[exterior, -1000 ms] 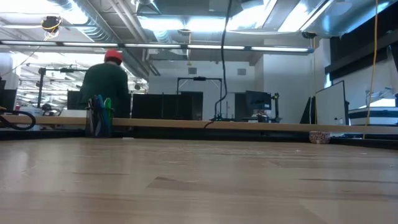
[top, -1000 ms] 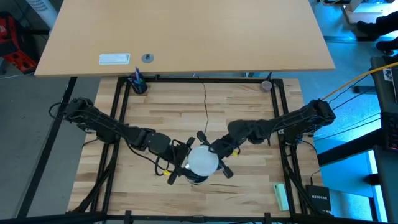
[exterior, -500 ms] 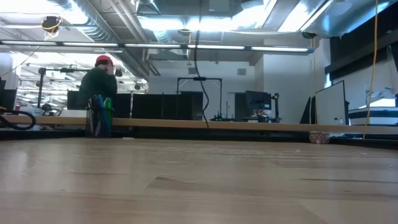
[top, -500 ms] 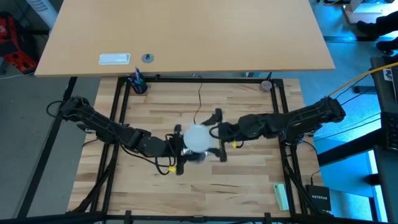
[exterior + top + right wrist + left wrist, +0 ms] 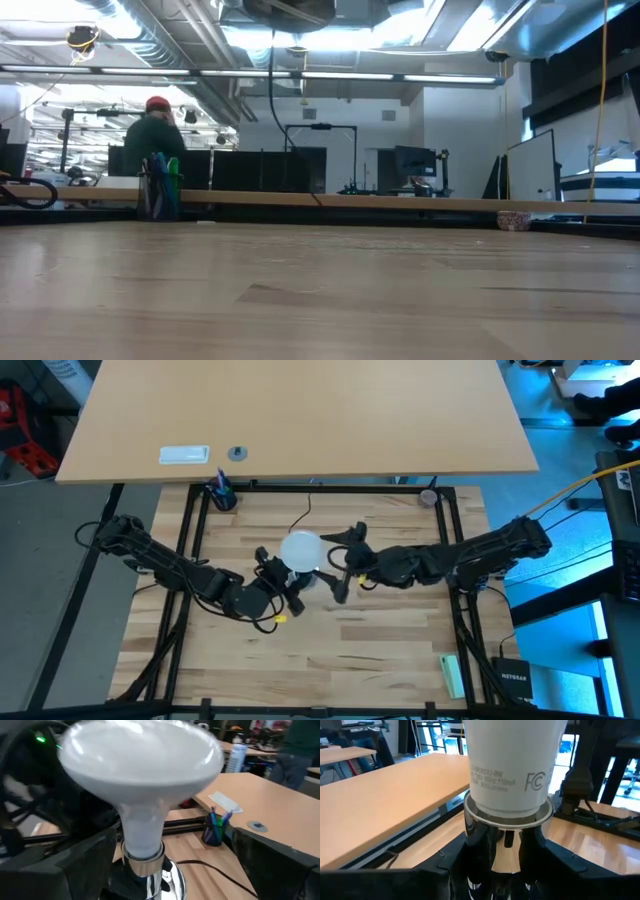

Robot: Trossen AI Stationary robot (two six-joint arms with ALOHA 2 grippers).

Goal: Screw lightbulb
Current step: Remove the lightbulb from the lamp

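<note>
White lightbulb (image 5: 142,780) sits threaded in its chrome socket (image 5: 507,845), which the left gripper (image 5: 272,585) pinches; the right gripper (image 5: 343,555), jaws spread, flanks it. Final tightening may remain.

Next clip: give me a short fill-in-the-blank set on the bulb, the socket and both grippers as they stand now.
1. The lightbulb sits in the silver ___.
2. The left gripper is shut on the ___.
3. The right gripper beside the bulb is ___.
4. A thin black ___ runs from the socket toward the table's far edge.

Missing words: socket; socket; open; cord
</note>
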